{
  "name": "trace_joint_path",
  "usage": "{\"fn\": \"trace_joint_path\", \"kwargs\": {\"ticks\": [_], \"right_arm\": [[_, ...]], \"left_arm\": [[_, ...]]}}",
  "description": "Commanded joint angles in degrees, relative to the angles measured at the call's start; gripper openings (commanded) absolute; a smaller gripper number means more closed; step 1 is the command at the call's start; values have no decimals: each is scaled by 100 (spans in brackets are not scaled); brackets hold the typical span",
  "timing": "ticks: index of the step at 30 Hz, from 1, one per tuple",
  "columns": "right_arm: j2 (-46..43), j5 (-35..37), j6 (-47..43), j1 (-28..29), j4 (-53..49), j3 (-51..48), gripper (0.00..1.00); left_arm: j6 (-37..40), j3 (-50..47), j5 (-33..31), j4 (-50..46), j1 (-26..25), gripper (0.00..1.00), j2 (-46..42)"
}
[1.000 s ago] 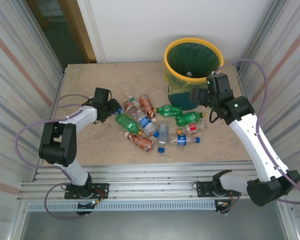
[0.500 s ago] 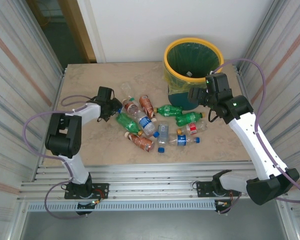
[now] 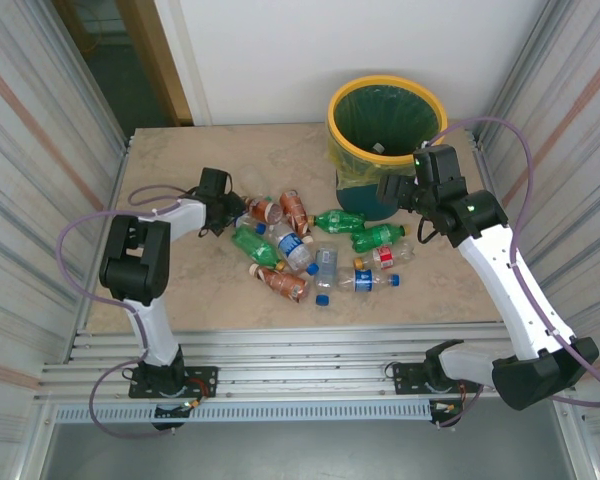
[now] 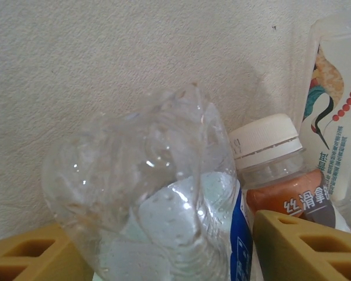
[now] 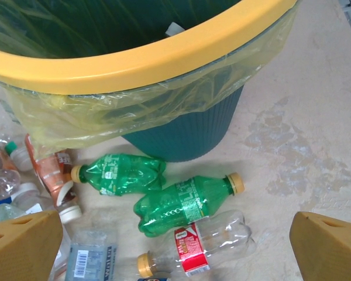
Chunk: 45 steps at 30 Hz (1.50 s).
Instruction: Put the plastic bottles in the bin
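Observation:
Several plastic bottles [image 3: 298, 245], clear, green and brown-orange, lie in a loose pile at the table's middle. My left gripper [image 3: 230, 211] is low at the pile's left end. A crumpled clear bottle [image 4: 158, 193] with a blue label sits between its fingers [image 4: 292, 246], and the gripper [image 4: 158, 229] is closing but still well open. Beside it lies a brown-orange bottle [image 4: 284, 190] with a white cap. The teal bin [image 3: 333, 125] with its yellow rim [image 5: 164, 58] stands at the back right. My right gripper [image 3: 395, 190] hangs open beside the bin, above two green bottles [image 5: 184, 205] and a red-labelled clear one [image 5: 202, 243].
Corrugated metal walls [image 3: 50, 150] close in both sides of the table. The bin's green-yellow liner bag [image 5: 76, 114] hangs loosely over its rim. A label scrap [image 5: 174, 28] lies inside the bin. Bare tabletop [image 3: 180, 290] stretches in front of the pile.
My left gripper has slid farther back and right into the pile's end, and its jaws have narrowed around the clear bottle. The right arm has shifted only slightly.

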Motion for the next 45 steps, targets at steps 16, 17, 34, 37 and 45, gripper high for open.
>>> {"fn": "trace_joint_path", "kwargs": {"ticks": [16, 17, 34, 37, 45], "right_arm": [[-32, -136, 164, -40, 272, -76, 98], [-34, -162, 145, -32, 289, -79, 98], [-415, -594, -183, 773, 1140, -289, 98], [-450, -523, -201, 1134, 1360, -352, 98], [-94, -923, -10, 1938, 2008, -463, 98]], "left_arm": [[304, -190, 23, -39, 465, 44, -605], [327, -185, 72, -29, 500, 44, -660], [1017, -640, 1515, 308, 544, 42, -2497], [996, -829, 1592, 367, 432, 42, -2926], [768, -1203, 1583, 523, 70, 41, -3716]]}}
